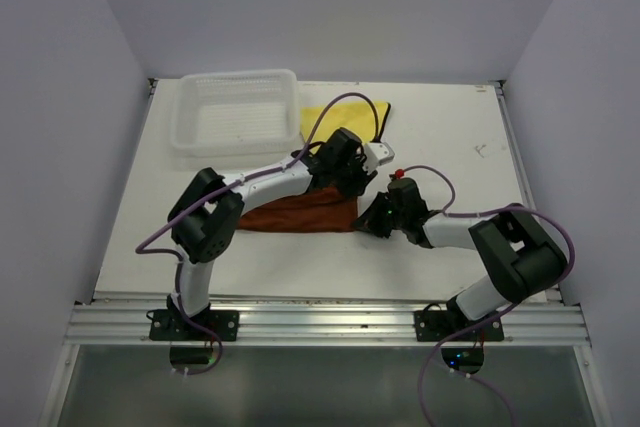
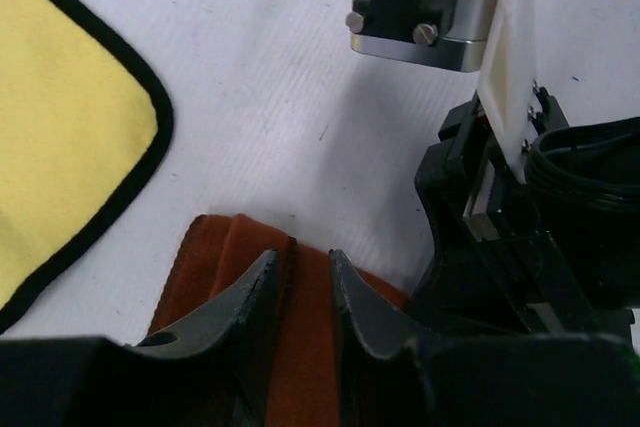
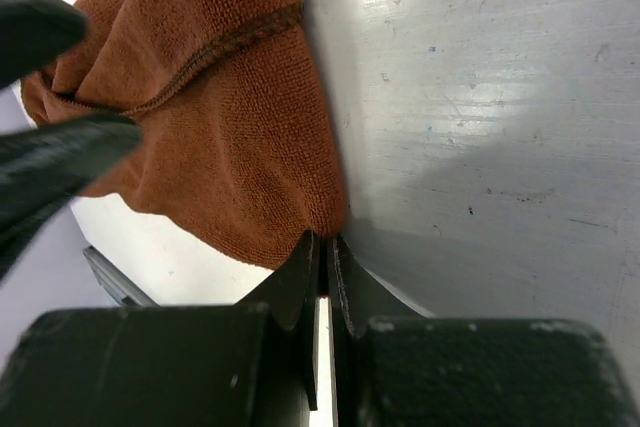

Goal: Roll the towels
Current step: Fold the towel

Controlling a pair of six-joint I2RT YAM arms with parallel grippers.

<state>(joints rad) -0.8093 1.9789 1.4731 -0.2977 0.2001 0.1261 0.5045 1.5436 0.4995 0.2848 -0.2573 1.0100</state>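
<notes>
The rust-brown towel [image 1: 300,215] lies bunched in a strip at the middle of the table. The yellow towel [image 1: 335,117] with a dark hem lies flat behind it. My left gripper [image 1: 350,183] points down on the brown towel's right end. In the left wrist view its jaws [image 2: 302,259] stand narrowly apart, with the brown cloth [image 2: 205,267] between and under the tips. My right gripper [image 1: 373,217] is at the same end of the towel. In the right wrist view it [image 3: 325,239] is shut on the corner of the brown towel [image 3: 200,97].
A white mesh basket [image 1: 240,76] stands at the back left, beside the yellow towel [image 2: 60,127]. The two grippers are close together; the right one's black body [image 2: 540,247] fills the right of the left wrist view. Walls close in the table's sides and back.
</notes>
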